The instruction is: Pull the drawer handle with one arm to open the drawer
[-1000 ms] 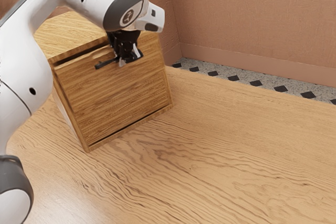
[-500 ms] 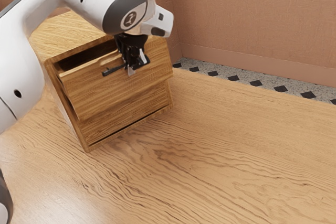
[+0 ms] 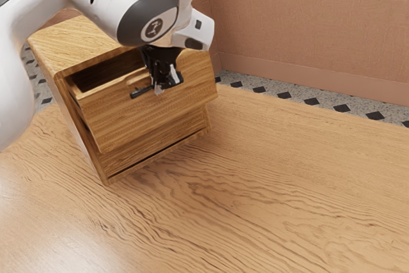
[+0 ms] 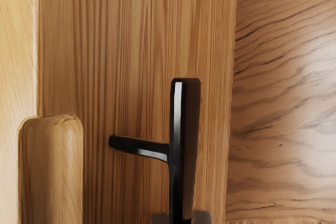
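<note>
We found the cabinet (image 3: 64, 46) on the table (image 3: 287, 190), the wall (image 3: 307, 17) behind it. Its upper drawer (image 3: 147, 113) jutted toward the exterior view's right, with our gripper (image 3: 163, 82) at the handle (image 3: 140, 92) on its front.

This looks like a plain domestic room rather than a lab or workshop. A broad table (image 3: 287, 190) shows warm oak grain. Past its far edge, toward 2 o'clock, a strip of speckled floor (image 3: 300, 93) set with small black diamond tiles meets a skirting board (image 3: 307, 76) and a bare terracotta wall (image 3: 307, 11). At 10 o'clock stands a small wooden drawer cabinet (image 3: 57, 46), household furniture.
</note>
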Action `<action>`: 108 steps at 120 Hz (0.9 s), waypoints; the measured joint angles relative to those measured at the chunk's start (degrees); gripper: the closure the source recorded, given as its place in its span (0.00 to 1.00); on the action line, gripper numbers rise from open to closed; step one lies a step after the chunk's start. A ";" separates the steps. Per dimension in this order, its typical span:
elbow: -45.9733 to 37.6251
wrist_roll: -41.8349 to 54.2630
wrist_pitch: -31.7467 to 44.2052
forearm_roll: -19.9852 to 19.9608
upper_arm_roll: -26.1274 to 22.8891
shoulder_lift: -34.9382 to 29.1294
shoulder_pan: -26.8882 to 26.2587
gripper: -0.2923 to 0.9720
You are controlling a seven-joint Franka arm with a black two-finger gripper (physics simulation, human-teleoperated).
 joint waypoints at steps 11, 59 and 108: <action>-1.91 -0.42 -0.09 -0.32 -0.22 -1.63 -0.97 0.85; -4.77 -2.02 -0.76 -1.01 0.16 -3.75 -5.04 0.85; -6.74 -3.34 -1.46 -1.37 -1.79 -5.31 -8.65 0.85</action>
